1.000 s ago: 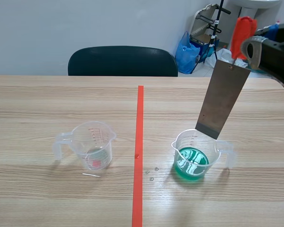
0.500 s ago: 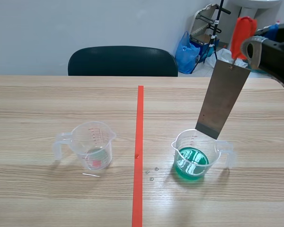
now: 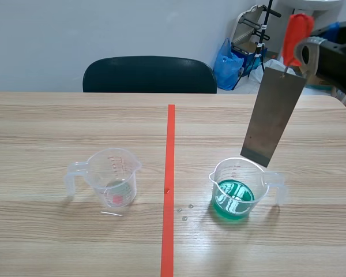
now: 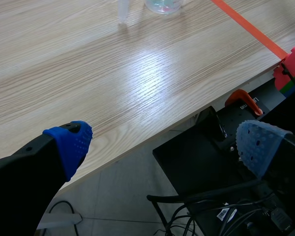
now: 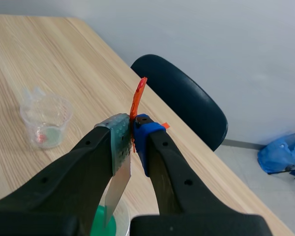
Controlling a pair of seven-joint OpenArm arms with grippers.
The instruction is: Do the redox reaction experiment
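Observation:
My right gripper (image 3: 305, 55) hangs high at the right, shut on the red handle (image 3: 297, 34) of a grey metal plate (image 3: 272, 118). The plate hangs tilted, its lower edge just above the far rim of a clear beaker of green liquid (image 3: 239, 190). In the right wrist view the handle (image 5: 137, 98) is pinched between the fingers of the gripper (image 5: 132, 130), with the plate (image 5: 119, 184) below and the green beaker (image 5: 105, 221) under it. A second, nearly empty beaker (image 3: 109, 176) stands left of the tape line. My left gripper (image 4: 162, 142) is open, off the table's near edge.
An orange-red tape line (image 3: 169, 184) splits the table. A few small droplets (image 3: 185, 210) lie beside the green beaker. A dark chair (image 3: 150, 75) stands behind the table, with bags (image 3: 228, 63) on the floor further back. Black equipment and cables (image 4: 221, 162) lie under the left gripper.
My right gripper has lifted the plate slightly up and to the right; its lower edge no longer overlaps the beaker's rim as much. Both beakers stay put.

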